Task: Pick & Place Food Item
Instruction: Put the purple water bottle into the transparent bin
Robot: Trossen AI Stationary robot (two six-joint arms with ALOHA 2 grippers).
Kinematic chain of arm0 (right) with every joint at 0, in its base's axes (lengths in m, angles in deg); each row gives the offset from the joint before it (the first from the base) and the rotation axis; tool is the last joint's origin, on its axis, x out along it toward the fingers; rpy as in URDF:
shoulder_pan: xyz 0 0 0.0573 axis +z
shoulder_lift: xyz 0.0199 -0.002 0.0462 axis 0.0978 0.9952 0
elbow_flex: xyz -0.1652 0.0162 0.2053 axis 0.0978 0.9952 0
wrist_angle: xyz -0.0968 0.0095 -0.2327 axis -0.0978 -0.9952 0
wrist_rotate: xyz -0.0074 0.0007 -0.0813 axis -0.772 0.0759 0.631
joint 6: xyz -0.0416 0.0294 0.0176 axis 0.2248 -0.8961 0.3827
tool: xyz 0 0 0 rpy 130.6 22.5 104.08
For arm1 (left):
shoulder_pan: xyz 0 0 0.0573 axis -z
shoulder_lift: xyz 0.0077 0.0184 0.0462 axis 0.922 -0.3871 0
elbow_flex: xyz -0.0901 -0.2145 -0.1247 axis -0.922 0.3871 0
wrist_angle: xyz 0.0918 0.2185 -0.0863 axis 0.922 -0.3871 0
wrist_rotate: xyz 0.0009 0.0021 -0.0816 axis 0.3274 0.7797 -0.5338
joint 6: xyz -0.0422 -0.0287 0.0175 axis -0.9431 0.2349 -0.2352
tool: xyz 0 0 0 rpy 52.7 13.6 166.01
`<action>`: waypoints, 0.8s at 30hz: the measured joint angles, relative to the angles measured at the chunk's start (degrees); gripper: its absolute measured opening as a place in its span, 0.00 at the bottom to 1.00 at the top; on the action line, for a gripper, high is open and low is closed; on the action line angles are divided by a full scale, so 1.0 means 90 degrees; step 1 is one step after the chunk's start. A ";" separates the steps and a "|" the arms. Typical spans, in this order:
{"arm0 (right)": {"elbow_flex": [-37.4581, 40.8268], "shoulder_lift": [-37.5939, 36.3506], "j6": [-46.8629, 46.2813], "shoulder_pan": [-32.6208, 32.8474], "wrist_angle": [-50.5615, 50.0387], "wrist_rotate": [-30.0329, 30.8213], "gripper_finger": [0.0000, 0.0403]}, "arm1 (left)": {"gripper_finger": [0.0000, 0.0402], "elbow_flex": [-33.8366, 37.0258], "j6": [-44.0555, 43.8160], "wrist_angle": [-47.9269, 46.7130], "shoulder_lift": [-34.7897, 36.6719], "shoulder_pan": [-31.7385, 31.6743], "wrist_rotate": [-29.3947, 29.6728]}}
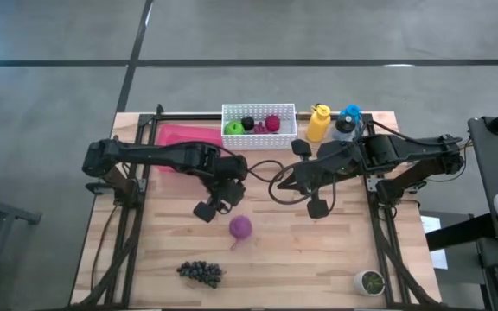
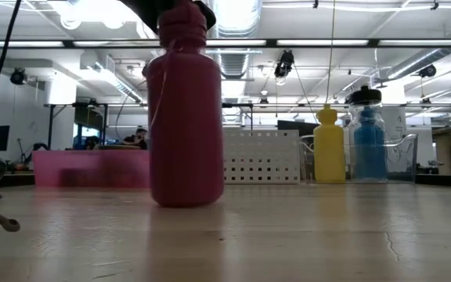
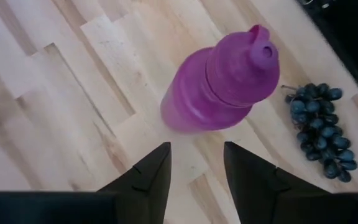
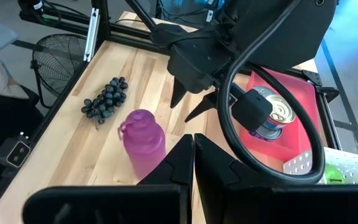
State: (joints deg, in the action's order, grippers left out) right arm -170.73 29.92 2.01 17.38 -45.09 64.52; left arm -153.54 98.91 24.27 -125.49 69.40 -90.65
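A bunch of dark grapes [image 1: 200,272] lies on the wooden table near its front edge; it also shows in the left wrist view [image 3: 322,132] and in the right wrist view [image 4: 106,99]. A purple bottle [image 1: 240,227] stands upright on its base between the grapes and my left gripper. My left gripper [image 3: 196,168] is open, hangs tilted downward above the table just beside the bottle [image 3: 222,81], and touches nothing. My right gripper [image 4: 193,155] is shut and empty, held high over the table's middle right [image 1: 316,207].
At the back stand a white perforated basket [image 1: 258,121] with green, black and magenta items, a pink tray [image 4: 278,134] holding cans, a yellow bottle [image 1: 318,123] and a blue bottle [image 1: 349,121]. A small potted plant [image 1: 370,282] sits at the front right corner.
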 joint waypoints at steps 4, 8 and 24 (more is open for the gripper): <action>0.0000 0.0000 0.0000 0.0000 0.0000 0.0002 0.02 | 0.38 -0.0001 0.0002 0.0002 0.0000 0.0000 0.0257; 0.0000 0.0000 0.0000 0.0000 0.0000 0.0000 0.02 | 0.37 -0.0001 0.0026 0.0000 0.0026 -0.0002 0.0424; 0.0000 0.0000 0.0012 -0.0002 0.0000 0.0002 0.02 | 0.25 -0.0006 -0.0538 0.0021 0.1256 0.0027 0.0973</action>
State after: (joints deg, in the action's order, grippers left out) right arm -170.73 29.92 2.12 17.36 -45.09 64.54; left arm -153.59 94.06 24.47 -114.19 69.65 -81.90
